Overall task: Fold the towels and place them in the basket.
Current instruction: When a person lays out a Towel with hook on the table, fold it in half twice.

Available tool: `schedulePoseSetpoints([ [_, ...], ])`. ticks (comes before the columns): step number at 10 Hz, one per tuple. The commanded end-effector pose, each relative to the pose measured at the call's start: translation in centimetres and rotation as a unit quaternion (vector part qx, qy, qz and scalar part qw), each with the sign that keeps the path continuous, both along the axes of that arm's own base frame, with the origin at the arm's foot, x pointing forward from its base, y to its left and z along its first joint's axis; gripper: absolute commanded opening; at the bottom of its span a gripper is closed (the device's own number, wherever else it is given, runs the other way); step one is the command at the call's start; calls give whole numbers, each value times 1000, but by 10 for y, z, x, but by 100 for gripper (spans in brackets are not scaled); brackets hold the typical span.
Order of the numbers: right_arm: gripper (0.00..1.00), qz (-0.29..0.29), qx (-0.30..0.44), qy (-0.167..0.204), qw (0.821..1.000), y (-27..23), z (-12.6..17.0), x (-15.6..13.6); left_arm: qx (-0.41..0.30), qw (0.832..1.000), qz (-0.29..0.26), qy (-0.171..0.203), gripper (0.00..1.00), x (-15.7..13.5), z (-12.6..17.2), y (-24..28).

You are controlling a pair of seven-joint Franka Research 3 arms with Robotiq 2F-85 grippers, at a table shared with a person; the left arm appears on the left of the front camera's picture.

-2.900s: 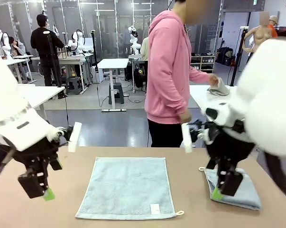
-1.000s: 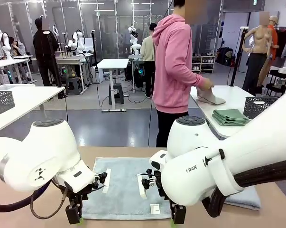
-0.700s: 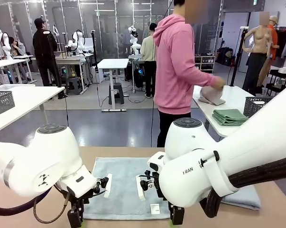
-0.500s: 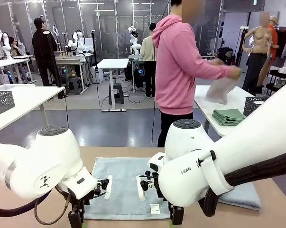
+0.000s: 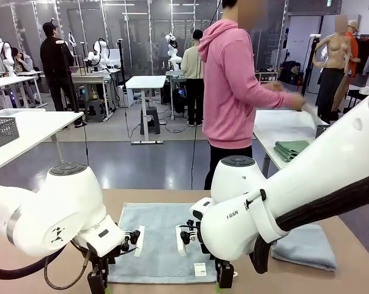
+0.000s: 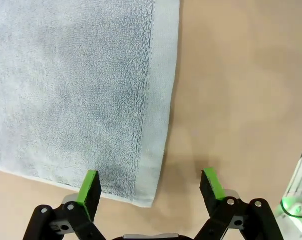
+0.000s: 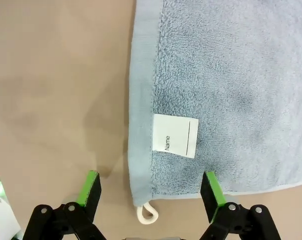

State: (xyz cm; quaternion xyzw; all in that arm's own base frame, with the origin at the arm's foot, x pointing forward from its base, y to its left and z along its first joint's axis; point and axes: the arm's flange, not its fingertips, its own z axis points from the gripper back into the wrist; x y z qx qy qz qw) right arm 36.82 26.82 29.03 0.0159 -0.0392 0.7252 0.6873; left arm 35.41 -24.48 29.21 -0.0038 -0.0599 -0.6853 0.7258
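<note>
Between the spread fingers of the left gripper [image 6: 151, 181], as its own wrist camera sees it, lies one near corner of the spread towel [image 6: 70, 90]. One green pad [image 6: 89, 186] stands over the terry just inside the hem, and the other stands over the bare table [image 6: 241, 75]. The cloth runs away ahead of the gripper, toward the side of the first pad. Nothing is pinched. I cannot tell whether the pads touch the cloth or the table.

The right gripper [image 7: 151, 184] is also wide apart and holds nothing. The other near corner sits between its fingers. The small white loop [image 7: 146, 214] lies close in front of the palm, nearer to the pad that is over the table. The white label [image 7: 175, 136] with the word "Name" is a little farther ahead. The second pad is at the near hem of the towel.

The front camera gives what the wrist cameras do not. A second, folded towel [image 5: 306, 245] lies on the table well apart from the right gripper, on its outer side. A person [image 5: 233, 92] in a pink hooded top stands beyond the table and reaches toward another table, where green towels [image 5: 291, 149] lie. From there the two arms cover both near corners, and the bottom edge cuts off the fingertips.
</note>
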Motion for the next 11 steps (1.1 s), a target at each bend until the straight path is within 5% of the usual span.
schedulePoseSetpoints([
  [1,100,3,7,20,1000,0,-2,7,-9,1000,-14,-7,100,-28,-6,26],
  [3,100,-9,1,29,1000,-1,-1,10,-9,1000,-16,-5,100,-27,-6,27],
  [4,88,-8,-6,29,1000,-1,0,11,-9,1000,-15,-6,88,-27,-6,27],
  [6,28,-6,-13,29,999,1,-1,12,-12,1000,-15,-10,42,-26,-6,28],
  [7,36,-7,-14,30,999,1,0,13,-10,1000,-14,-9,9,-26,-5,29],
  [8,0,-12,-16,32,999,1,1,14,-8,1000,-15,-9,0,-25,-5,29],
  [11,0,-19,-19,34,999,-2,3,15,0,1000,-24,-9,0,-20,-3,27],
])
